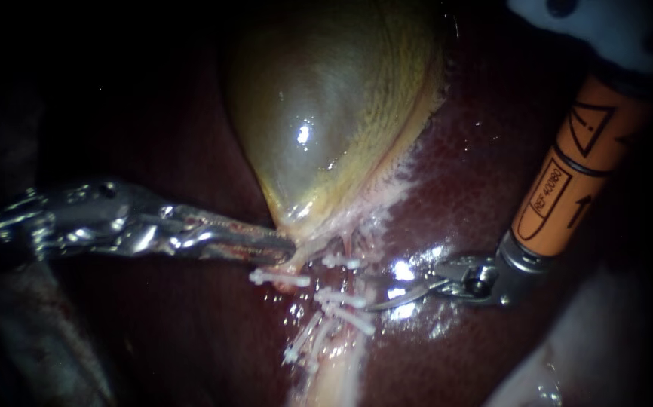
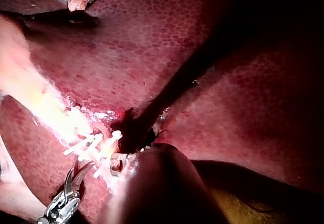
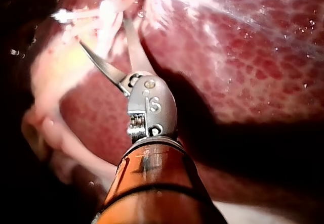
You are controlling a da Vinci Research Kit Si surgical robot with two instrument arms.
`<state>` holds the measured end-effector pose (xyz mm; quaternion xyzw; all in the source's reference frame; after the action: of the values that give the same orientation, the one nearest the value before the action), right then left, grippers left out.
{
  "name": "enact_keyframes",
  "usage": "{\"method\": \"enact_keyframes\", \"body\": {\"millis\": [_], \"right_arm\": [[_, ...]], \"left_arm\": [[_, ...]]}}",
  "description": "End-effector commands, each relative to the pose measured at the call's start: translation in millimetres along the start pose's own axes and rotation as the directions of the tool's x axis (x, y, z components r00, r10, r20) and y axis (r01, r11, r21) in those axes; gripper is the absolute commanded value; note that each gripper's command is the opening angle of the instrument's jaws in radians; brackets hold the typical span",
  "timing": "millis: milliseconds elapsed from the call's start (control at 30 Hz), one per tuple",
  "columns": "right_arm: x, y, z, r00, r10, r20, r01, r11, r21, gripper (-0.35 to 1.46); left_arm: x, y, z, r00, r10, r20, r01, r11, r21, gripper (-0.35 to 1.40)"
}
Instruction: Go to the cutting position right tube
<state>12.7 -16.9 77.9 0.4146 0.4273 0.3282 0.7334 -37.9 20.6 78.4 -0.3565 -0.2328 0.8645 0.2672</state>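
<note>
Left instrument holds the gallbladder's neck; right instrument's blades stand open beside the clipped tubes.

Coming in from the left, the silvery metal left instrument (image 1: 285, 247) has its jaws closed narrow on the pale neck of the glossy yellow-green gallbladder (image 1: 326, 113), which swells away beyond its tip. Just past that tip, several small white plastic clips (image 1: 341, 298) sit across the pale tubes. The right tube (image 1: 341, 280), a thin pinkish strand, lies just ahead of the right instrument (image 1: 387, 295), an orange-sleeved shaft with a silver wrist and two slim curved blades. Those blades stand apart in a narrow V and grip nothing. From the right wrist view, pale strands lie between them, though I cannot tell whether either blade touches. Under and beside this instrument spreads the wet, dark red, mottled liver (image 1: 455, 166).
</note>
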Motion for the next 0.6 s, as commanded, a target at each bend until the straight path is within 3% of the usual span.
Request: {"method": "enact_keyframes", "body": {"millis": [33,600], "right_arm": [[0.0,0.0,0.1,1.0,0.0,0.0,0.0,1.0,-0.001,1.06],[0.6,0.2,1.4,1.0,0.013,0.002,-0.013,1.0,-0.006,1.06]], "left_arm": [[0.0,0.1,0.0,1.0,0.002,0.0,-0.002,1.0,0.0,-0.35],[0.6,1.4,-0.4,1.0,0.002,0.0,-0.002,1.0,0.006,-0.35]]}}
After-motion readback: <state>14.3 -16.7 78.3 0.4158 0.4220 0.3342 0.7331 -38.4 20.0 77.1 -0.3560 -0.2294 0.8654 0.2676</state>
